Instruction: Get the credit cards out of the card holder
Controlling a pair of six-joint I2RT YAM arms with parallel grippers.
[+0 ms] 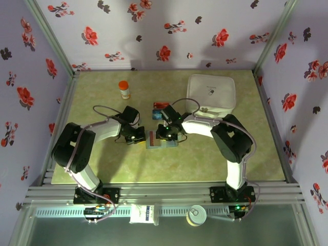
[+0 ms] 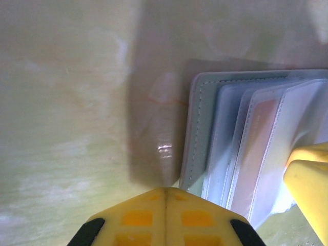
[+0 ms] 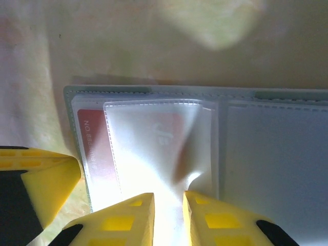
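Right hand low over card holder, closing on its clear sleeve; left hand closed alongside.

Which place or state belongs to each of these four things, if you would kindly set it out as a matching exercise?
Things:
1. card holder
2. white box
3. orange-capped bottle
4. left claw

Places or states:
A. shut
B. back right
C. back left, upright
D. lying open in the middle

Pairs: 1-D; 2-B; 3-C; 4-A
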